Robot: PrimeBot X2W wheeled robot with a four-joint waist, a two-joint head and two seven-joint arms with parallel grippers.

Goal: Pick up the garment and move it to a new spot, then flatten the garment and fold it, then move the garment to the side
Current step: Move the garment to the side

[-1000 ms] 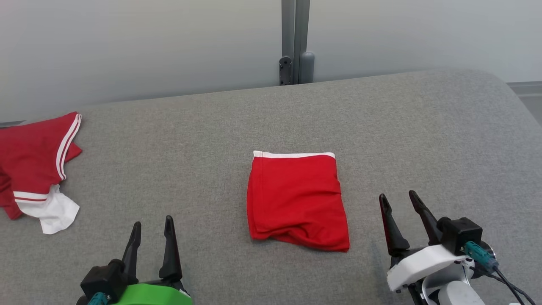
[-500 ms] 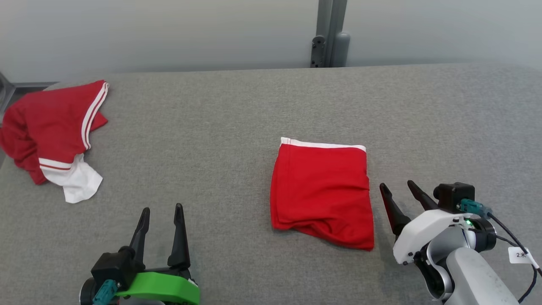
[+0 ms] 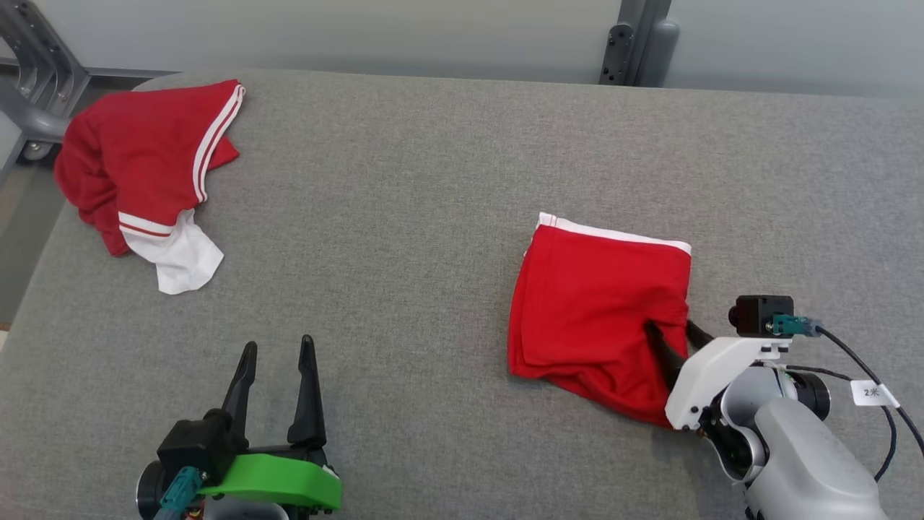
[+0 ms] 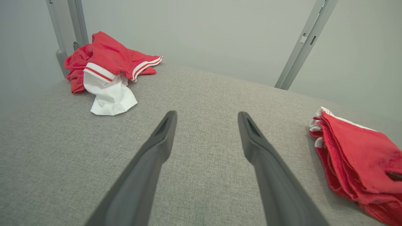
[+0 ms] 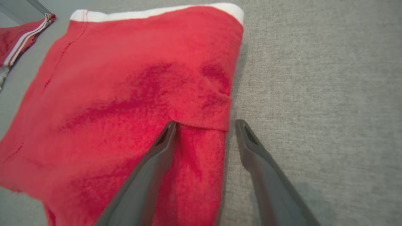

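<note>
While the left gripper (image 3: pixel 278 344) hovers at the near edge with its jaws spread wide over bare grey padded surface (image 3: pixel 433 180), holding nothing, all the action is on the other side. The right gripper (image 5: pixel 205 125) is right at the folded red garment (image 3: pixel 592 310), which lies right of centre on the surface. Look at the wrist view: jaws apart, inner finger (image 5: pixel 150 163) lying on the cloth with its tip at a crease, outer finger (image 5: pixel 260 163) on bare fabric just beside the garment's right edge. That edge strip sits between them, not yet pinched.

That's the relation that matters. The garment runs slightly longer near to far, with its white band (image 3: pixel 613 232) along the far edge. Its right side runs roughly along the fingers, so closing should catch the stacked layers side-on. The right arm is plainly the nearer one; the left is well apart.

My read: the fold looks done, and the slide aside comes next. One risk is nipping only the top layer, which would open the fold.

Far left, a crumpled red-and-white garment (image 3: pixel 144 166) lies by the corner.
</note>
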